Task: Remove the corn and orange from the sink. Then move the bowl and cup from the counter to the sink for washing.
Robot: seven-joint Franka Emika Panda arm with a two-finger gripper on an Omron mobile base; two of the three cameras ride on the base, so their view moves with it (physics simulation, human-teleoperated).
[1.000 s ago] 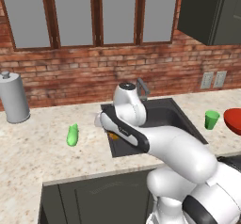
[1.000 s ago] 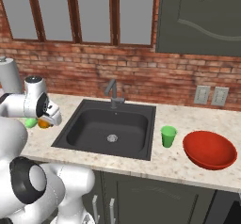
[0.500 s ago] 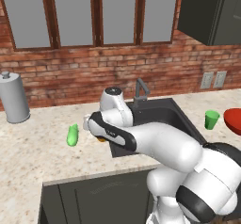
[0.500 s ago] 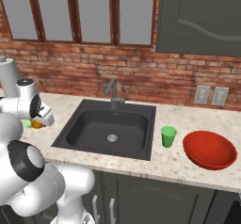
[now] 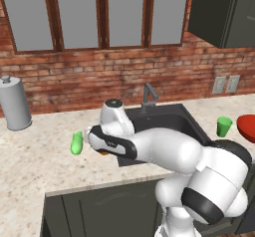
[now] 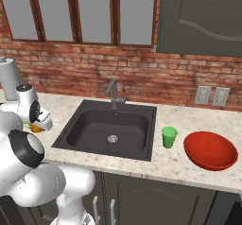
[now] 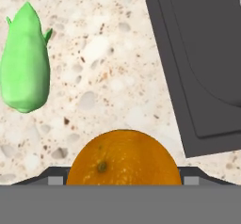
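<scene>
Already out of the basin, the corn (image 7: pixel 24 63) lies flat on the speckled tabletop (image 7: pixel 103 68) left of the sink (image 6: pixel 108 129); in the hand view its long axis runs up and down, pointed tip away from the jaws. Beside it, nearer the sink's left rim, the orange (image 7: pixel 123 158) sits right between the jaws, which stand wide around it; whether they press on it cannot be told. The gripper (image 5: pixel 102 149) hangs low over that spot. The sink holds nothing but its drain. Toward the tabletop's right end, the cup (image 6: pixel 168 137) stands upright beside the bowl (image 6: pixel 210 150), both empty.
</scene>
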